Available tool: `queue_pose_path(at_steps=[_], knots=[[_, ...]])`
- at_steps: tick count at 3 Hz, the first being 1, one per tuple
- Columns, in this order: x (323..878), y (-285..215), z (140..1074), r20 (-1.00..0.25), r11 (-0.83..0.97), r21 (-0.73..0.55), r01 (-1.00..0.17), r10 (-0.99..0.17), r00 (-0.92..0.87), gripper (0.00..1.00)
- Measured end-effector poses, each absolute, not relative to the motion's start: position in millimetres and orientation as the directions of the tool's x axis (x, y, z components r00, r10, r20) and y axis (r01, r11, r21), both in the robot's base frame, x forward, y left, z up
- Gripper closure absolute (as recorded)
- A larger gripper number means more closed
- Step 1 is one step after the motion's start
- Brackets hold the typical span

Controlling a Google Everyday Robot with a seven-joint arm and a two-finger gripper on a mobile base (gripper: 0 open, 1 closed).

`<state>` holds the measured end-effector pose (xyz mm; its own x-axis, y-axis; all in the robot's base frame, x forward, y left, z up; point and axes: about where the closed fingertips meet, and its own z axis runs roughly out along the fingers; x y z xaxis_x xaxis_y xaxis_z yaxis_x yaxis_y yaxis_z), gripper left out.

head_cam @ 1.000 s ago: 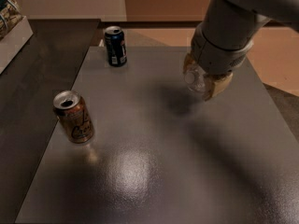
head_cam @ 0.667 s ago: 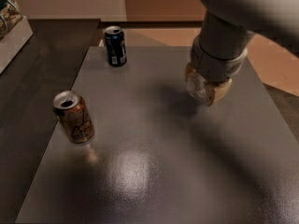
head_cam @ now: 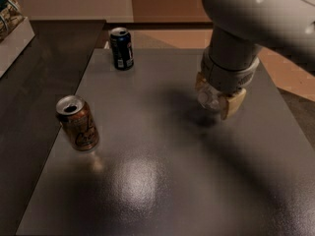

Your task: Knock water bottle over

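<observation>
The water bottle [head_cam: 208,99] is a small clear plastic bottle, seen only in part between the two tan fingers [head_cam: 233,104] of my gripper [head_cam: 214,96]. The gripper hangs from the large grey arm at the right middle of the dark table [head_cam: 147,181], low over its surface, and is wide open. The arm hides most of the bottle, so I cannot tell whether it stands upright or tilts. Its shadow falls on the table just left of the gripper.
An orange-brown soda can [head_cam: 78,123] stands at the left middle of the table. A dark blue can [head_cam: 121,48] stands at the far left corner. A lower dark surface with a white box [head_cam: 12,26] lies to the left.
The gripper with the bottle between its fingers has moved a little toward the camera and lower over the table. Both cans have stayed where they were.
</observation>
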<state>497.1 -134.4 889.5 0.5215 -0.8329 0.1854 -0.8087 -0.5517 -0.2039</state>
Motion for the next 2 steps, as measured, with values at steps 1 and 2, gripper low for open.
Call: queue_pose_path(at_steps=[1, 2], knots=[[496.9, -134.0, 890.7, 0.187, -0.552, -0.207, -0.808, -0.833, 0.521, 0.0], [496.9, -134.0, 890.8, 0.187, -0.552, -0.207, -0.808, -0.833, 0.521, 0.0]])
